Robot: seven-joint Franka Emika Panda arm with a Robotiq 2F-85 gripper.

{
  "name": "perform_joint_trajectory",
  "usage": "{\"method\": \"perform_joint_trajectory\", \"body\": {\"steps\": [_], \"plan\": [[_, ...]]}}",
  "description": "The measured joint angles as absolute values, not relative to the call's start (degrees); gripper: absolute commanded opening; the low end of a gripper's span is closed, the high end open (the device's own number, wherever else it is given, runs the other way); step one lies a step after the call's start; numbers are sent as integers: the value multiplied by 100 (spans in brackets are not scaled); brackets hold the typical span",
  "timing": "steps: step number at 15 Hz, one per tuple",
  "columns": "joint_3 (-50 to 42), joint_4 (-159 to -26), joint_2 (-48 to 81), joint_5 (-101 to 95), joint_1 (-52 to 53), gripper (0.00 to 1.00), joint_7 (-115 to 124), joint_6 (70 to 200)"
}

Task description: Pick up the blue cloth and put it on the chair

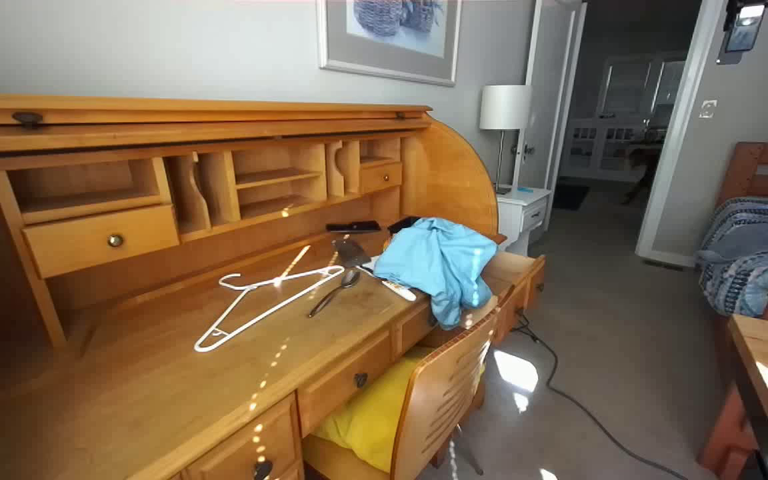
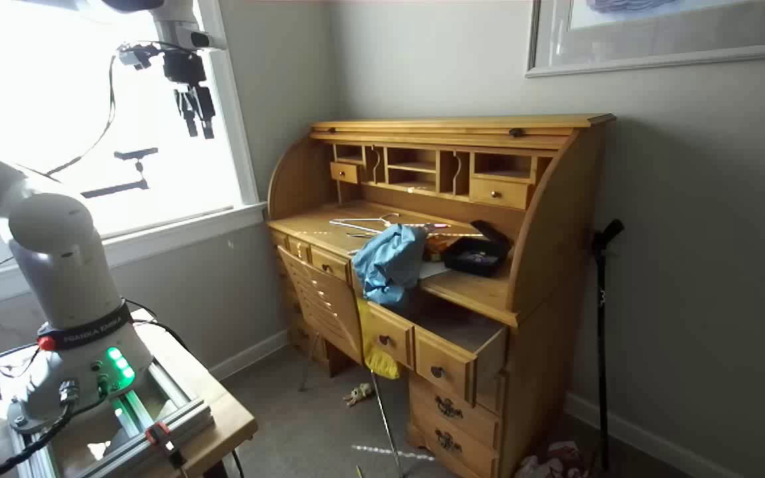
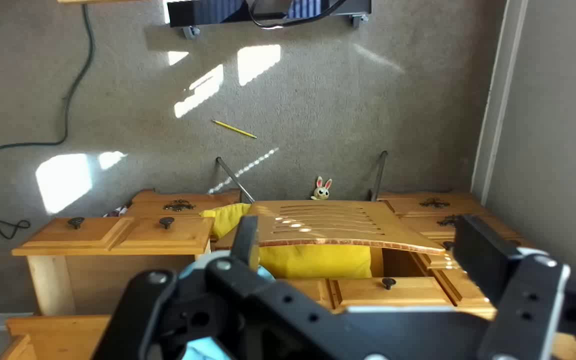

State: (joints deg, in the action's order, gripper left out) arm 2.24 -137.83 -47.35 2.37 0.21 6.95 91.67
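The blue cloth (image 1: 439, 263) lies bunched on the front edge of the desk and hangs down over it. It also shows in an exterior view (image 2: 389, 260); in the wrist view only small patches of the cloth (image 3: 205, 350) show behind my left finger. The wooden chair (image 1: 447, 393) stands tucked against the desk, its back (image 2: 323, 302) facing outward; its back (image 3: 323, 222) also shows in the wrist view. A yellow cushion (image 1: 371, 413) lies on its seat. My gripper (image 2: 199, 129) is high above the desk, apart from the cloth. In the wrist view the gripper (image 3: 356, 245) is open and empty.
The roll-top desk (image 1: 124, 407) holds a white hanger (image 1: 271, 307), a spoon (image 1: 336, 292) and an open black box (image 2: 477, 255). A drawer (image 2: 445, 368) is pulled out below the cloth. A bunny figure (image 3: 321, 190) and a pencil (image 3: 234, 129) lie on the floor.
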Motion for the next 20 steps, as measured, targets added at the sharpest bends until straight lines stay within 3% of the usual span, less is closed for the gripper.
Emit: {"method": "perform_joint_trajectory", "body": {"steps": [15,20], "plan": [[217,-13797,-4700,237,8,100,695,9225],[154,-14145,-4322,237,-159,100,758,10451]]}}
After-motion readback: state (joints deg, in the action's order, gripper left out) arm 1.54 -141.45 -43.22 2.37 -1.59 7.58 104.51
